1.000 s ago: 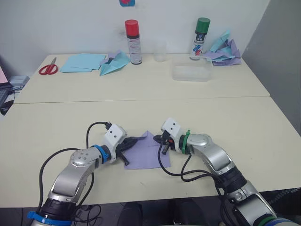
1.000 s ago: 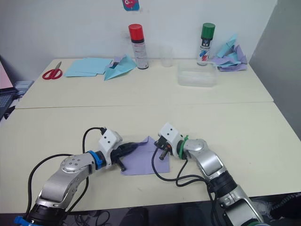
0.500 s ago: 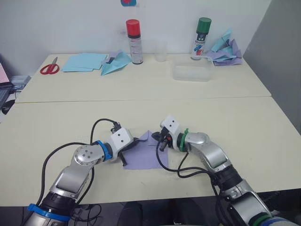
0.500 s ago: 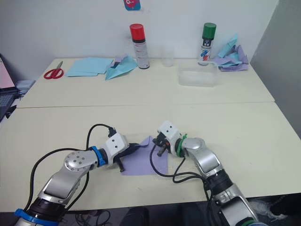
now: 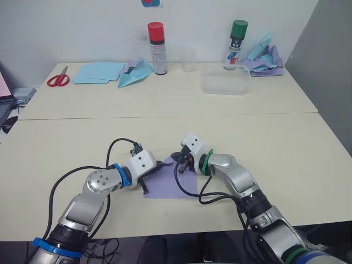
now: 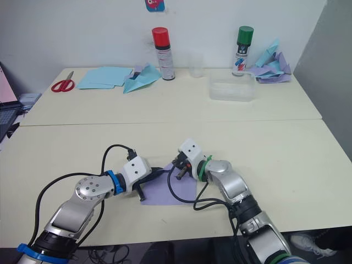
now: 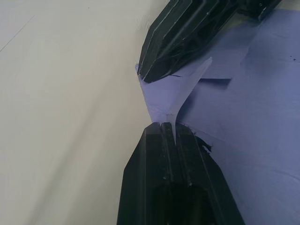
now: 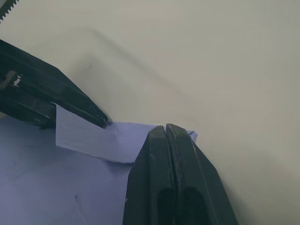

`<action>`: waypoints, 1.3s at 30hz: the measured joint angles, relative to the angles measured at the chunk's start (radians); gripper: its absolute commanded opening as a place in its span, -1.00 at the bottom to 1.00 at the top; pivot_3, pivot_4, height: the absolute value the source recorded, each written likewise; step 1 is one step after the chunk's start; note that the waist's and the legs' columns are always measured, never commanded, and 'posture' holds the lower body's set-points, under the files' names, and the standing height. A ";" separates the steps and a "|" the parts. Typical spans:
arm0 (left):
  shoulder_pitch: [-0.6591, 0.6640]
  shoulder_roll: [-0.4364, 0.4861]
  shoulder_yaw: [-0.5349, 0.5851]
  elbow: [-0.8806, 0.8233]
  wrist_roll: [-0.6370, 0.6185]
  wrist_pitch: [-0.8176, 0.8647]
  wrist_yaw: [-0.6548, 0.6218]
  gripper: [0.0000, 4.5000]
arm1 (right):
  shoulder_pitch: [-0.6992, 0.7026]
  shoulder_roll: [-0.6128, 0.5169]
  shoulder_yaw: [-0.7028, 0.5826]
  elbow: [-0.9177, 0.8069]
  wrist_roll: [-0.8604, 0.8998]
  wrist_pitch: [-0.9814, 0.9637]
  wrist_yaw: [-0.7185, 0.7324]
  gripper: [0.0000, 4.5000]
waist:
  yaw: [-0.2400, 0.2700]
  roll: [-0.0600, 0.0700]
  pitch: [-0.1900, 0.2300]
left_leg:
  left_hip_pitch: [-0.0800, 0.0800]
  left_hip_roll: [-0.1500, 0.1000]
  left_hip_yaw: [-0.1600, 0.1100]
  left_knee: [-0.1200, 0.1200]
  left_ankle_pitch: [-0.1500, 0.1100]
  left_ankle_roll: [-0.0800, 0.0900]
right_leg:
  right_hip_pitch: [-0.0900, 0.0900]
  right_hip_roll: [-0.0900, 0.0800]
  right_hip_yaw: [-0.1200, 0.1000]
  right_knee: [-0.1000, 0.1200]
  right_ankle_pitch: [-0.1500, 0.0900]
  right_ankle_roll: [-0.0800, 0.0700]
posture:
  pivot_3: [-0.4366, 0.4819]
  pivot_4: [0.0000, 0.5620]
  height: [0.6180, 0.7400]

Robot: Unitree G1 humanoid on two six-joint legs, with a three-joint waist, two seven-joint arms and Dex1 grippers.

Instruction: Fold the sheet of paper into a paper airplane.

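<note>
The lavender sheet of paper (image 5: 175,185) lies on the near table, flat except for its far left corner, which is lifted into a small flap (image 7: 187,89). My left gripper (image 5: 159,166) is shut on that flap, pinching it at its tips (image 7: 172,129). From the other side my right gripper (image 5: 176,160) is shut on the same far corner (image 8: 165,129), its tips almost touching the left gripper's. The paper airplane is on the far table.
At the back of the far table are red scissors (image 5: 56,81), pale blue sheets (image 5: 98,72), a blue paper plane (image 5: 135,74), a red-capped can (image 5: 156,48), a clear cup (image 5: 188,59), a green-capped can (image 5: 236,44), a clear box (image 5: 224,85) and a heap of paper planes (image 5: 263,58).
My right gripper has slid left along the sheet's far edge to meet the left gripper. The left gripper has stayed in place, and the corner between them now stands up.
</note>
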 measured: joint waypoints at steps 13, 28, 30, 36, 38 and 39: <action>0.032 0.023 0.028 -0.016 -0.005 -0.040 -0.041 -0.27 | -0.031 -0.022 0.039 0.026 -0.047 -0.018 0.020 -1.00 | -0.002 0.000 0.000 | 0.001 0.001 0.001 0.000 0.000 0.000 | 0.000 0.001 0.001 0.001 0.000 0.000 | -0.05 -0.47 1.00; 0.030 -0.142 0.411 -0.136 -0.578 0.436 0.036 -0.29 | -0.007 -0.020 0.025 0.002 -0.048 -0.015 0.020 -1.00 | 0.001 -0.003 -0.002 | 0.000 -0.001 0.000 0.003 0.000 0.000 | 0.002 0.001 0.000 0.001 0.001 0.001 | -0.05 -0.47 1.00; -0.011 -0.170 0.354 -0.116 -0.550 0.435 0.072 -0.61 | -0.007 -0.017 0.025 0.002 -0.048 -0.015 0.020 -1.00 | 0.001 -0.003 -0.002 | 0.000 -0.001 0.000 0.003 0.000 0.000 | 0.002 0.001 0.001 0.001 0.001 0.001 | -0.05 -0.47 1.00; 0.008 -0.176 0.155 -0.071 -0.409 0.407 0.091 -0.97 | -0.007 -0.012 0.028 0.000 -0.048 -0.015 0.022 -1.00 | -0.002 -0.002 -0.002 | 0.001 0.000 0.000 0.001 0.000 0.000 | 0.001 0.001 0.002 0.001 0.000 0.001 | -0.05 -0.47 1.00; 0.029 -0.170 0.113 -0.043 -0.355 0.361 0.095 -0.97 | -0.005 -0.013 0.026 -0.001 -0.048 -0.014 0.021 -1.00 | 0.000 -0.002 -0.002 | 0.001 0.001 0.000 0.002 0.000 0.000 | 0.001 0.001 0.001 0.001 0.000 0.000 | -0.05 -0.47 1.00; 0.029 -0.167 0.103 -0.040 -0.338 0.345 0.097 -0.97 | -0.005 -0.013 0.027 -0.001 -0.048 -0.012 0.020 -1.00 | 0.000 -0.002 -0.002 | 0.001 0.001 0.000 0.002 0.000 0.000 | 0.001 0.001 0.000 0.001 0.000 0.000 | -0.05 -0.47 1.00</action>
